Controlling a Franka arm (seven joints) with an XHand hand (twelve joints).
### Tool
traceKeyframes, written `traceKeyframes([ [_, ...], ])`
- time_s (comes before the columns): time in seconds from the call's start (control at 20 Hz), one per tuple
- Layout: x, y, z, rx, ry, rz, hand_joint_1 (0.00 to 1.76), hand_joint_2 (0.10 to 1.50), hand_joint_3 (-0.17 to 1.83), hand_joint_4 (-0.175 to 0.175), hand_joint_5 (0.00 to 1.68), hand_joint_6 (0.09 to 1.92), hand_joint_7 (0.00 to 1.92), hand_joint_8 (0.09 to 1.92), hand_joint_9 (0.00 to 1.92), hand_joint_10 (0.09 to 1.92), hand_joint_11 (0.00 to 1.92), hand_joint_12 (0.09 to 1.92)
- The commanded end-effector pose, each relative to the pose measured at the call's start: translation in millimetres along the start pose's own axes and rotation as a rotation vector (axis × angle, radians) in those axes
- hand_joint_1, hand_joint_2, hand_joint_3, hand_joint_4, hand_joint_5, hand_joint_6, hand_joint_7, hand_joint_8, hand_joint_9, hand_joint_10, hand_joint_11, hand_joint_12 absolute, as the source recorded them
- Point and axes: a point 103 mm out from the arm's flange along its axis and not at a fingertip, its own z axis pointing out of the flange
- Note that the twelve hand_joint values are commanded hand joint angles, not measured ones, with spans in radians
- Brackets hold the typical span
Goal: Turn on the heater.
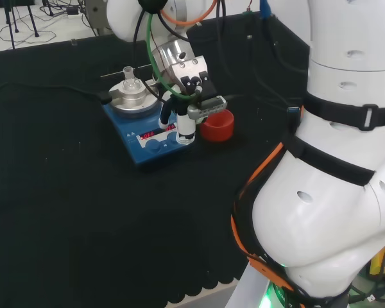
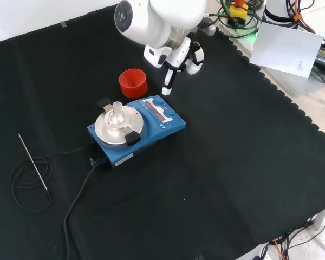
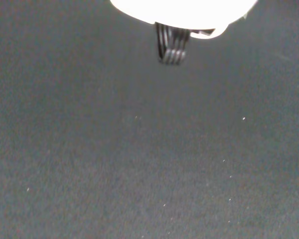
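Heater (image 2: 136,130) mid-bench (image 2: 233,179), blue, glass flask (image 2: 117,112) on round plate, red display already lit on panel. Press advice: bring one fingertip straight down on panel button, avoid knocking flask. Hand (image 2: 176,62) poised just beyond heater's panel edge, one finger straight down, rest curled, gripping nothing. Red ribbed ring (image 2: 133,83) just behind heater, beside hand.

White Franka arm (image 1: 333,192) w/ rounded links, black bands, orange & green cables; hand (image 1: 183,109) black & white, silver wrist block.
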Motion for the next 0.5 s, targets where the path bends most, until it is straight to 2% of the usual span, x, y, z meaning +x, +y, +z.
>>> traceKeyframes([
  [0.05,7.8,2.8,2.4,0.048,0.005,-0.064,1.43,0.63,1.1,-0.03,0.21,0.09,1.62,1.54,1.85,1.41,1.92,1.77],
  [0.5,24.5,6.5,8.9,0.055,-0.011,-0.098,1.43,0.62,1.11,-0.02,0.18,0.09,1.62,1.55,1.85,1.41,1.92,1.77],
])
